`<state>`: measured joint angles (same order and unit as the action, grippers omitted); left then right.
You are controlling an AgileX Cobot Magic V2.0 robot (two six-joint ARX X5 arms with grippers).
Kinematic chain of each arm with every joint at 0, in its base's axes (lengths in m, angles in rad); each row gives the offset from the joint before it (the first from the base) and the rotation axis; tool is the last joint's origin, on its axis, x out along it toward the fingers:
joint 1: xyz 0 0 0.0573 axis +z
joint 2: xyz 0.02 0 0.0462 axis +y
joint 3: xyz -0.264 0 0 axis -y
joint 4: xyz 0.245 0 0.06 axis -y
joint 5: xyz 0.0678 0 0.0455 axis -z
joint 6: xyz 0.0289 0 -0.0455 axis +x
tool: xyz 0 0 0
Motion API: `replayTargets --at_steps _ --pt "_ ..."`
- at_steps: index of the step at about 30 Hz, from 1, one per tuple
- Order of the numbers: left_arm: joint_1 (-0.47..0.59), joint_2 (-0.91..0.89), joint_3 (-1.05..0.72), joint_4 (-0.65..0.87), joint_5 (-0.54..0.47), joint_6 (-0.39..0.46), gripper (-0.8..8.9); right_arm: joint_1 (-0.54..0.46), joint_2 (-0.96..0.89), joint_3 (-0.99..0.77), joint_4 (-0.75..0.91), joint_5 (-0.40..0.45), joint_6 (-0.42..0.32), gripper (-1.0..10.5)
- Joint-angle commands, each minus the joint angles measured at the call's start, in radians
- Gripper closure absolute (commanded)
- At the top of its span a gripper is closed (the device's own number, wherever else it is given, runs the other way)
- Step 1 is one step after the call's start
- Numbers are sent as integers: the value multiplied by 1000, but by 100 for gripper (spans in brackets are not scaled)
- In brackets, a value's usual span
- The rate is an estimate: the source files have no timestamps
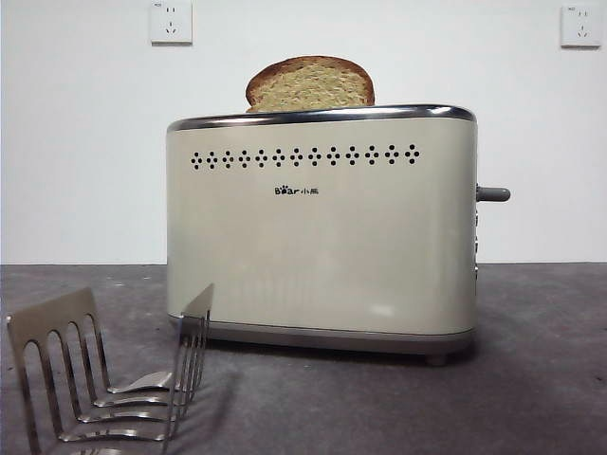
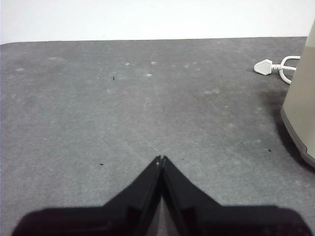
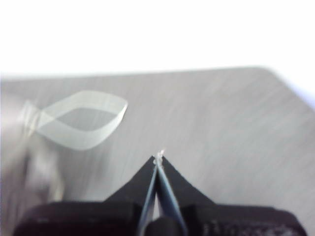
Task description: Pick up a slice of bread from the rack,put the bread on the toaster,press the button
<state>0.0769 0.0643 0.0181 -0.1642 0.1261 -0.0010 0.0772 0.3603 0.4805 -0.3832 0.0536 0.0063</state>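
The cream-beige toaster [image 1: 322, 227] stands in the middle of the front view. The slice of bread [image 1: 310, 84] stands upright in its top slot, with its rounded brown crust showing above the chrome rim. The grey button [image 1: 493, 194] sticks out of the toaster's right end. The silver rack [image 1: 114, 379] stands empty at the front left. My left gripper [image 2: 161, 160] is shut and empty over the bare grey table, with the toaster's edge [image 2: 300, 108] to one side. My right gripper [image 3: 159, 156] is shut and empty over the table; its view is blurred.
A white plug and cord [image 2: 273, 66] lie on the table behind the toaster. Two wall sockets [image 1: 171, 21] sit high on the white wall. A pale translucent loop [image 3: 81, 118] shows in the right wrist view. Neither arm appears in the front view.
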Motion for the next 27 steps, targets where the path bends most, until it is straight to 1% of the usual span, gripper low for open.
replayTargets --at_steps 1,4,6,11,15,20,23,27 --pt "3 2 -10 4 5 -6 817 -14 -106 -152 42 -63 -98 946" --pt "3 2 -10 4 5 -6 817 -35 -166 -252 97 -141 -122 947" --pt "3 2 -10 4 5 -6 817 -42 -199 -308 136 -155 -124 946" --pt "3 2 -10 4 5 -6 817 -46 -273 -410 211 -154 -124 947" --pt "3 2 -10 4 5 -6 817 -46 -343 -465 219 -147 -123 946" --pt "3 2 -10 4 5 -6 817 -46 -352 -466 202 -122 -123 946" --pt "3 4 -10 4 5 -6 817 -46 -352 -466 200 -89 -117 946" --pt "3 6 -10 4 5 -6 817 -46 -352 -466 200 -84 -116 946"
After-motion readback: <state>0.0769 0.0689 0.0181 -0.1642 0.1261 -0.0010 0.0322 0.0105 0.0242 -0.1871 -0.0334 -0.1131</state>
